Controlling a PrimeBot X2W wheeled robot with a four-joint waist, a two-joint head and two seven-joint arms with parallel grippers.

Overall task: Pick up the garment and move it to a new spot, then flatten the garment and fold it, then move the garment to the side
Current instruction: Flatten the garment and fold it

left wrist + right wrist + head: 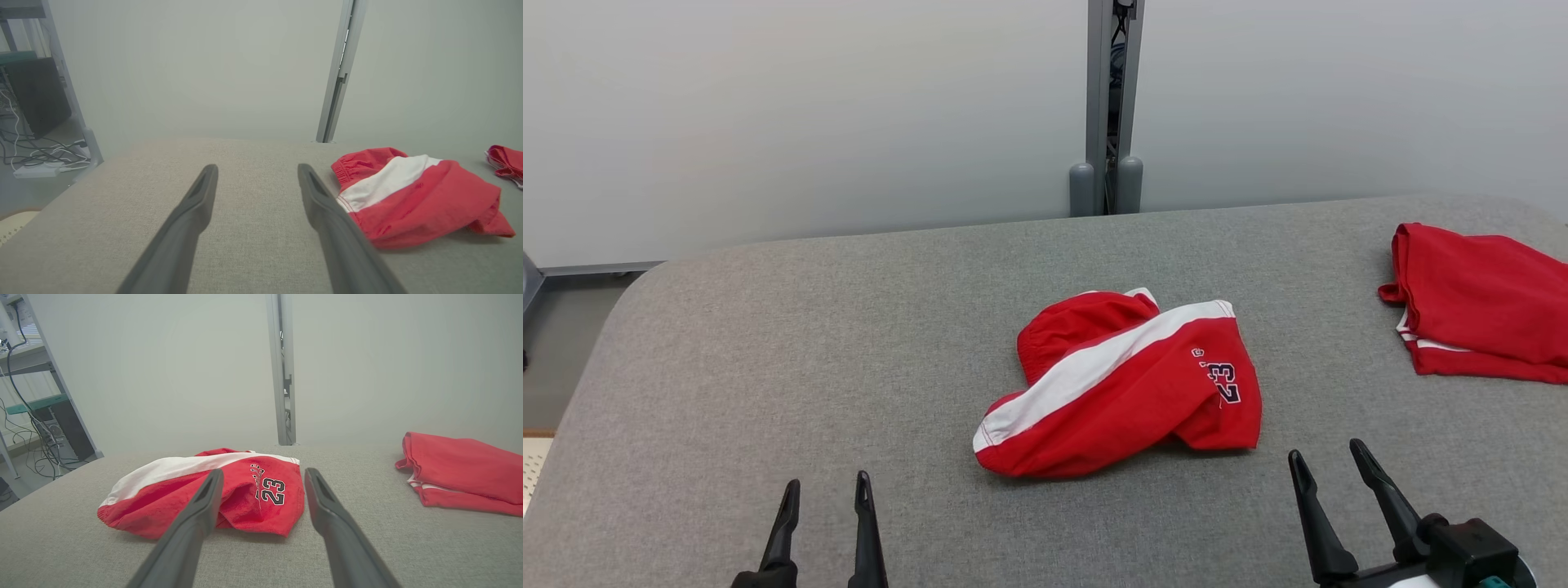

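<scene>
The crumpled red garment [1115, 384], with a white stripe and the number 23, lies at the centre of the head view on the grey table [768, 367]. The left gripper [827, 480] is at the lower left, jaws spread wide and empty. The right gripper [1325, 449] is at the lower right, jaws equally wide and empty, near the garment but clear of it. A folded red cloth [1478, 302] lies at the right edge.

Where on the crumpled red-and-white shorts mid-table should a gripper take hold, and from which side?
Probably the puffed fold by the 23 print on the shorts, pinched from the robot's near side with the right gripper: that lobe stands up off the table and lies just ahead of its open jaws.
</scene>
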